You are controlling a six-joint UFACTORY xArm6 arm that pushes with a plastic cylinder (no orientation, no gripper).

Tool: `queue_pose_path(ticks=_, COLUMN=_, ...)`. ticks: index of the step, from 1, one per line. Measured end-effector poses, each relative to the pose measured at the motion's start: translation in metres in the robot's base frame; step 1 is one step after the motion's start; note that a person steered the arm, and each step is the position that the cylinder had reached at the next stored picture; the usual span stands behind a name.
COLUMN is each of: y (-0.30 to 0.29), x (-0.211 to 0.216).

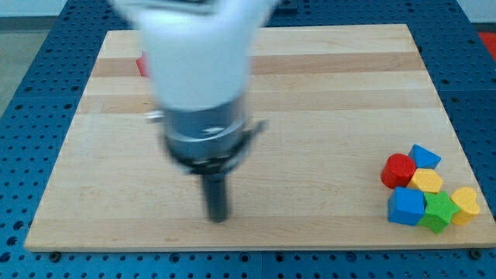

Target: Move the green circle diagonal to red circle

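Observation:
My tip (218,218) rests on the wooden board (325,101) at the lower left of centre, far from all blocks. The red circle (398,170) sits in a cluster at the view's lower right. A green block (438,211), star-like in shape, lies at the bottom of that cluster. I see no green circle; the blurred arm hides part of the board's upper left. A small red block (142,65) peeks out at the arm's left edge near the view's top left.
The cluster also holds a blue block (425,156) at its top, a yellow block (427,181), a blue cube (406,206) and a yellow heart (466,204). The board's right edge is close to them.

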State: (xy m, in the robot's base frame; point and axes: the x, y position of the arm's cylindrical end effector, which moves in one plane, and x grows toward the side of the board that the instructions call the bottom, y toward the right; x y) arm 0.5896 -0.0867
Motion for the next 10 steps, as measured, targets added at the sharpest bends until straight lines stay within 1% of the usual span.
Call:
queue_pose_path(ticks=1, y=-0.095, x=0.001)
queue_pose_path(ticks=2, y=-0.161, x=-0.011)
queue_pose_path(ticks=3, y=-0.173, x=-0.044)
queue_pose_path(ticks=4, y=-0.167, x=-0.102)
queue_pose_path(ticks=5, y=-0.138, x=-0.16)
queue_pose_path(ticks=6, y=-0.094, x=-0.191)
queue_pose_path(ticks=7, y=-0.056, x=-0.212)
queue_pose_path(ticks=8, y=-0.04, x=-0.23)
queue_pose_path(ticks=9, y=-0.023, x=-0.243)
queue_pose_path(ticks=10, y=0.004, x=-0.245)
